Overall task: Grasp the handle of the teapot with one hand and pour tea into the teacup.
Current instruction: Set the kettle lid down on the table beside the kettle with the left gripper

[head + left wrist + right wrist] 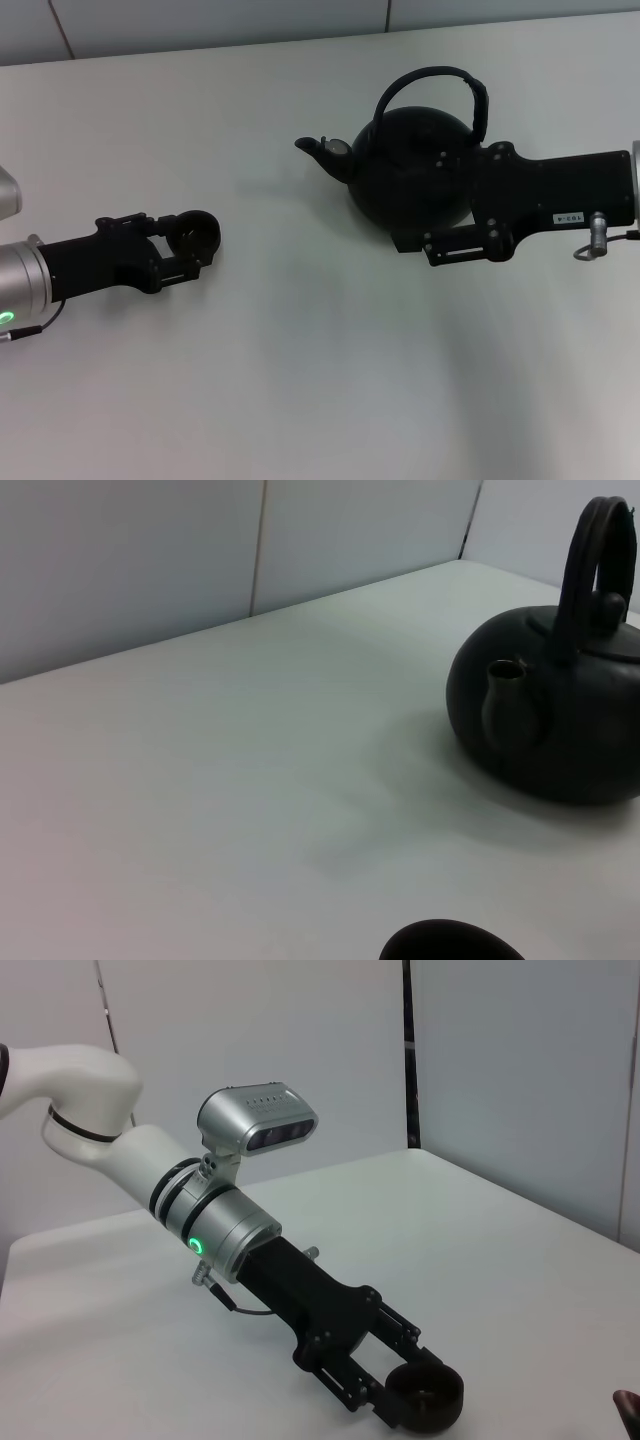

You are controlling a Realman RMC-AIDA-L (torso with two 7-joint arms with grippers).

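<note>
Reading the near side first, I have the left tool [190, 243] reaching in low from my left, its fingers closed around the teacup [200, 232], which the right wrist view confirms: the small black cup sits gripped at the end of the fingers, down at the white tabletop [320, 380], though I cannot tell whether it rests on the surface or is held just off it. That arm lies nearly level, forearm stretched out toward the middle. Farther off and well apart from the cup, the teapot [405, 165] stands upright on the tabletop with its spout [322, 150] aimed toward my left, roughly at the cup's side. The right tool [450, 205] comes in level from my right and hovers above the table on the near side of the pot's body, below the handle [440, 90], which arches free above with nothing on it. That tool's fingers stand open, though they are hard to make out against the black pot. As I judge it, the cup is secured, but gripping the handle, lifting, closing the gap and pouring are all left.
</note>
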